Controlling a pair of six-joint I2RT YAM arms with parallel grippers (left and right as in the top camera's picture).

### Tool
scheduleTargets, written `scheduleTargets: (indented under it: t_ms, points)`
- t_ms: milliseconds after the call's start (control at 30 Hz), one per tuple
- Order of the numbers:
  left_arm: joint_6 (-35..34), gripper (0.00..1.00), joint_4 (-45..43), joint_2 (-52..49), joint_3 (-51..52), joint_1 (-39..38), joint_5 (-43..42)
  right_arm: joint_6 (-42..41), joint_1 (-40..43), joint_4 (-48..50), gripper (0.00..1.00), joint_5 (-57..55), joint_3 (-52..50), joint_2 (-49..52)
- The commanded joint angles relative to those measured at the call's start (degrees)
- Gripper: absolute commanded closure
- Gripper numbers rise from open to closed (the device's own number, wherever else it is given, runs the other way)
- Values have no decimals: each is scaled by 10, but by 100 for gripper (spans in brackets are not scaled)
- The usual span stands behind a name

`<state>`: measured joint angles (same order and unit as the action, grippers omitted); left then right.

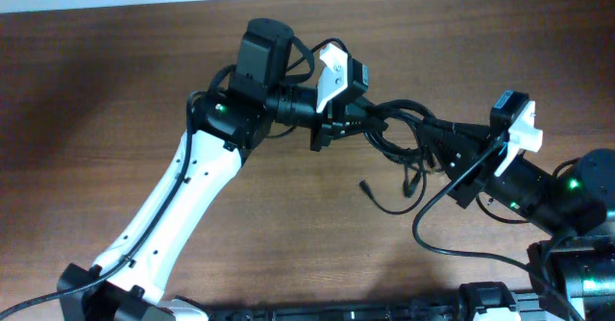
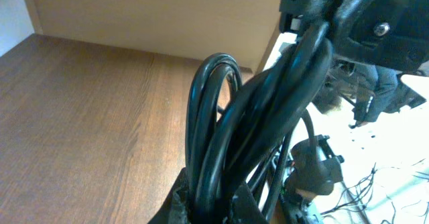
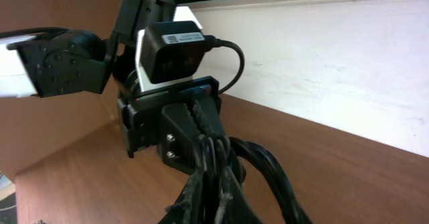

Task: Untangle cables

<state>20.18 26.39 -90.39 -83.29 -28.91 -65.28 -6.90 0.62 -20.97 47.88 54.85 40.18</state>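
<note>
The cables (image 1: 399,121) are a bundle of black cords stretched above the wooden table between my two grippers. My left gripper (image 1: 348,124) is shut on the bundle's left end, and my right gripper (image 1: 434,144) is shut on its right end. One thin strand (image 1: 411,188) hangs down and ends in a small plug (image 1: 365,184) above the table. In the left wrist view the looped cables (image 2: 221,117) rise from between my left gripper (image 2: 224,207) toward the right gripper (image 2: 348,16). In the right wrist view my right gripper (image 3: 211,204) clamps several strands that run to the left gripper (image 3: 177,127); a thicker loop (image 3: 271,167) bulges to the right.
The white left arm (image 1: 183,196) crosses the table from the bottom left. The right arm (image 1: 567,191) stands at the right edge, and its own wire (image 1: 432,239) loops over the table. A pale wall (image 3: 322,56) runs along the table's far edge.
</note>
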Motion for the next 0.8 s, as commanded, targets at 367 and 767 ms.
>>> scheduleTargets:
  t_ms: [367,767]
  points:
    - [0,39,9,13,-10,6,2,5,2,3,96,-20,2,-2]
    - [1,25,112,13,-10,10,243,5,2,-115,71,-99,2,5]
